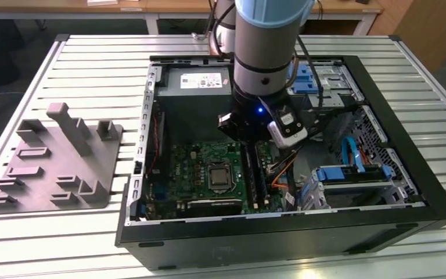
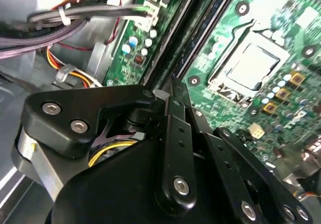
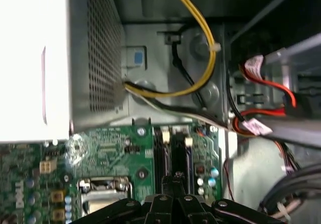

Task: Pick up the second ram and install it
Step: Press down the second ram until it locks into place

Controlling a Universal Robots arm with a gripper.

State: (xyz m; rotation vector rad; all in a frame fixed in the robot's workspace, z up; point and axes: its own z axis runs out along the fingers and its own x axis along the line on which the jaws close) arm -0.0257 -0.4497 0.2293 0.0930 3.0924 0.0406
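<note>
Gripper [image 2: 176,96] hung inside computer case [image 1: 409,174], fingertips drawn together over memory slots [image 3: 173,148] beside processor socket [image 1: 219,174]; second ram [image 1: 252,174] stood there edge-on.

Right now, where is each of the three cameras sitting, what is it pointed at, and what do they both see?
Exterior view: off the arm, above the slatted table, looking down into the open computer case; the arm shows.
First wrist view: on the arm, inside the case, facing the motherboard; the gripper shows.
Second wrist view: on the arm, looking along the gripper's linkage toward the motherboard.
Shared: both wrist views show the motherboard, the memory slots and the gripper.
</note>
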